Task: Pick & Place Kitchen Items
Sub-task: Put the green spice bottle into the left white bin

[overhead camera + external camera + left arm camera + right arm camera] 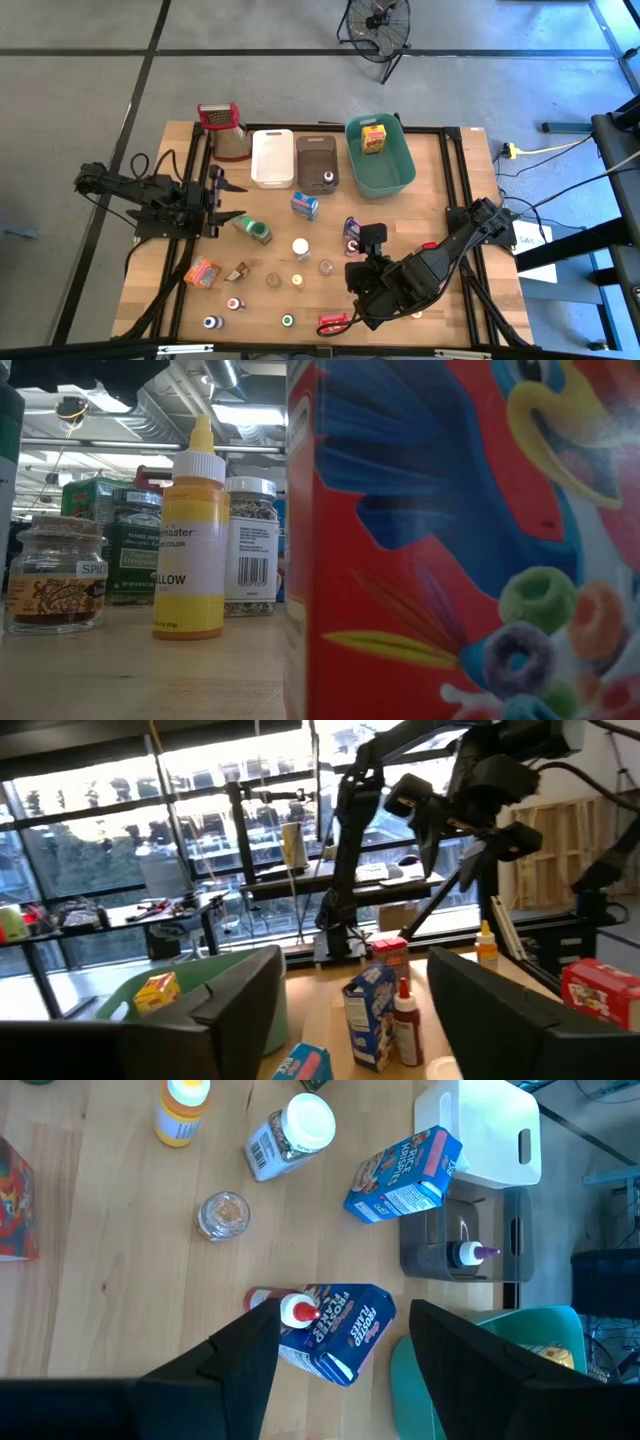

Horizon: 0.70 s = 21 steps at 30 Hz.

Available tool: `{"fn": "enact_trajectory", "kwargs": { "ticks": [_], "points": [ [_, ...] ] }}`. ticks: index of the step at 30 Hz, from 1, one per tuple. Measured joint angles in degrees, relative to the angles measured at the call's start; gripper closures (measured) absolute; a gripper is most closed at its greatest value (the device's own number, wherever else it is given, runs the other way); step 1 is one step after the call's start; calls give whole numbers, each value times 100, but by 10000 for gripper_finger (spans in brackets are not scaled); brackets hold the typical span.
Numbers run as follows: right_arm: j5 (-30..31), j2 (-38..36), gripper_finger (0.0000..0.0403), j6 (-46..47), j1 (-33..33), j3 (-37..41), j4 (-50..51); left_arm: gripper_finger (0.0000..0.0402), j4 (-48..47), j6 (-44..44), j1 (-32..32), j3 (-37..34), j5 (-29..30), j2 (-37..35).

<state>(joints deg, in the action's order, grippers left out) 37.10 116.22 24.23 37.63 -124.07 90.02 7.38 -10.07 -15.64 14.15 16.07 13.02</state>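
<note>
Two grippers hang over the table (180,300). The right gripper (335,1345), jaws apart and empty, is above a blue Frosted Flakes box (345,1330) and a red-capped bottle (290,1312) touching it. The left gripper (228,200) is open, holding nothing, beside a green jar (254,230). A cereal box (460,540) blocks much of the low view.

Three bins (272,158), one grater (224,130), two arms (150,195).
</note>
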Motion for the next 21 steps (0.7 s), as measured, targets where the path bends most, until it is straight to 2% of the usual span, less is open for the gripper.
{"fn": "enact_trajectory", "kwargs": {
  "ticks": [4, 8, 11, 16, 21],
  "points": [
    [2, 0, 178, 0, 0, 0, 0, 101, -121, 49, 0, 0, -90, 0],
    [4, 0, 178, 76, 0, 0, 0, 76, -320, -239, 0, -2, 439, -2],
    [2, 0, 178, 104, 0, 0, 0, 73, -523, 57, 4, -4, 516, 1],
    [-4, 0, 178, 140, 2, 0, 0, 75, -683, -61, 2, -7, -223, 103],
    [-7, 0, 178, 151, 0, 0, 0, 75, -456, -231, 0, 180, -80, 384]
  ]
}}
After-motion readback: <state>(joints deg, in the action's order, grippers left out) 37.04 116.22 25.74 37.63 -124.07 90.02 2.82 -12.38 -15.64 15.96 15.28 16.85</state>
